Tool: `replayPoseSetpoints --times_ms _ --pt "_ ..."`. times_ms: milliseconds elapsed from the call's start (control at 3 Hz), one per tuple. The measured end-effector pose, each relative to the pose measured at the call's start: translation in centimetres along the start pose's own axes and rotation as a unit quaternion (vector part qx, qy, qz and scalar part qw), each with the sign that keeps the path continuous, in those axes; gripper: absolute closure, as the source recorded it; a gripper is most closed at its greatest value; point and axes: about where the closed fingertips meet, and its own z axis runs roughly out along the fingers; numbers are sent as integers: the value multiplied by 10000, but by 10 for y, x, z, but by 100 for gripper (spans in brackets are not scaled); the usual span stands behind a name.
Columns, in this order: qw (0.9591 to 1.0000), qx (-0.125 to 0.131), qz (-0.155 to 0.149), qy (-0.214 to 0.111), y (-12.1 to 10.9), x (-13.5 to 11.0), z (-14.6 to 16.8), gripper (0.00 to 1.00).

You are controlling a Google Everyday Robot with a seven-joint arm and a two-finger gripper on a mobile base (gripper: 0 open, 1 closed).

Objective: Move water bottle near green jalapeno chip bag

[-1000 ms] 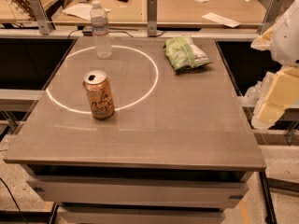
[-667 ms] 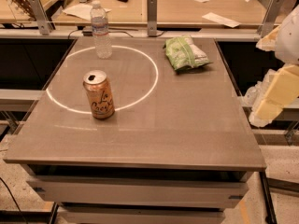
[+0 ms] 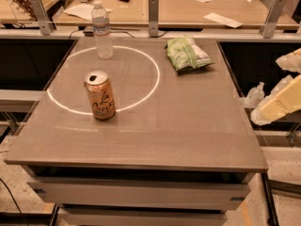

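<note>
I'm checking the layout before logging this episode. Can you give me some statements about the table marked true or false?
1. The water bottle stands upright at the far left of the table. True.
2. The can lies on its side. False: it stands upright.
3. The green jalapeno chip bag touches the water bottle. False: they are well apart.
4. The end effector is beyond the table's right edge, far from the water bottle. True.
</note>
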Motion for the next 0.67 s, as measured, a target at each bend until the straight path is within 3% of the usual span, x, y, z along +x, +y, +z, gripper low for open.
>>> replayPoseSetpoints --times_ms 333,667 --pt "9961 -80 302 -829 4 -12 -1 0" --pt "9919 0 315 -1228 11 -26 5 0"
